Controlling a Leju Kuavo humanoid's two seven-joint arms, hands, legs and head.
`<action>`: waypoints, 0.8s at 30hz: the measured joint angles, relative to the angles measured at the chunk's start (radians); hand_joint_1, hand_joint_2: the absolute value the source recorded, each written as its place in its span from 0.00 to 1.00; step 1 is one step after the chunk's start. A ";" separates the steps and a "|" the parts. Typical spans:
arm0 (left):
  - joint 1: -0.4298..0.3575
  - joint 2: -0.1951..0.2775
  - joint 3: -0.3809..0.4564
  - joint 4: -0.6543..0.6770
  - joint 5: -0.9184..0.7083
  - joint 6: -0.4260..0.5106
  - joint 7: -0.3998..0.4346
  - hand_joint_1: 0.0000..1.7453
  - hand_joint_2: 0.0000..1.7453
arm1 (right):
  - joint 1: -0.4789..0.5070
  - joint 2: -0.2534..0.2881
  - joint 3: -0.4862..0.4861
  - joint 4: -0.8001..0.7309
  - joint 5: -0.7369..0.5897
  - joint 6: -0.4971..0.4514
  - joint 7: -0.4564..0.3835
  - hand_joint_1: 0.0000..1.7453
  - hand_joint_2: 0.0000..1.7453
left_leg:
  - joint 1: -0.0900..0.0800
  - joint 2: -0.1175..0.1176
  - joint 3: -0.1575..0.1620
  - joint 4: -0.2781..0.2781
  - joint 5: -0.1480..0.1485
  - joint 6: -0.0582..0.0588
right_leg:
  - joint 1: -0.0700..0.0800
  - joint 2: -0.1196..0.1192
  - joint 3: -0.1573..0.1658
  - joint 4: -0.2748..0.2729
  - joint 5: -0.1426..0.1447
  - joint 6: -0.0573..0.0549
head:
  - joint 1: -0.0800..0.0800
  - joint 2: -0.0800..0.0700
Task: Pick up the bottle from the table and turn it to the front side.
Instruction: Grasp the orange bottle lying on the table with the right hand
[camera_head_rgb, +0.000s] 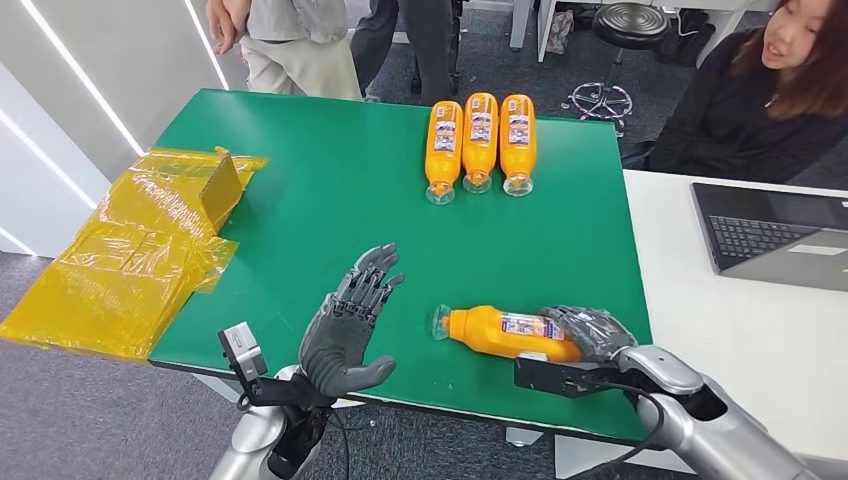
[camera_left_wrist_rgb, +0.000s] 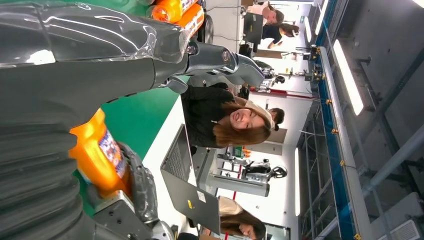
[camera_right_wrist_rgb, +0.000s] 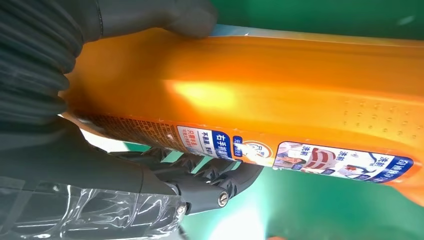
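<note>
An orange bottle (camera_head_rgb: 500, 333) with a clear cap and a blue-white label is held on its side just above the green table, near the front edge, cap toward my left. My right hand (camera_head_rgb: 590, 330) grips its base end, fingers wrapped around it. The right wrist view shows the same orange bottle (camera_right_wrist_rgb: 280, 90) close up, its label facing sideways, with dark fingers (camera_right_wrist_rgb: 210, 175) curled under it. My left hand (camera_head_rgb: 350, 325) hovers left of the bottle, fingers spread, holding nothing. In the left wrist view the bottle (camera_left_wrist_rgb: 97, 160) shows past the left hand (camera_left_wrist_rgb: 100, 55).
Three more orange bottles (camera_head_rgb: 480, 140) lie side by side at the table's far edge. Crumpled yellow plastic wrap (camera_head_rgb: 130, 260) lies at the left side. A white desk holds a laptop (camera_head_rgb: 775, 235) on the right. People sit and stand behind the table.
</note>
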 joint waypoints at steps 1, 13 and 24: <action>0.000 0.001 0.001 0.000 0.000 0.000 0.000 0.00 1.00 | 0.000 -0.008 -0.003 -0.012 0.005 0.001 0.007 1.00 1.00 | 0.000 0.000 0.000 0.000 0.000 0.000 | 0.000 0.000 0.000 0.000 0.000 0.000 | 0.000 0.000; 0.014 0.005 0.005 -0.009 0.000 0.009 0.003 0.00 1.00 | -0.103 -0.112 -0.101 -0.186 -0.027 -0.001 0.047 1.00 1.00 | 0.000 0.000 -0.002 0.000 0.000 0.000 | 0.000 -0.001 -0.002 0.001 0.000 0.000 | 0.000 0.000; 0.028 0.005 0.005 -0.021 0.001 0.030 0.003 0.00 1.00 | 0.054 -0.168 -0.232 -0.376 0.090 -0.286 0.068 1.00 1.00 | 0.000 -0.004 -0.004 0.000 -0.001 0.000 | 0.000 -0.004 -0.003 0.000 -0.001 0.000 | 0.000 0.000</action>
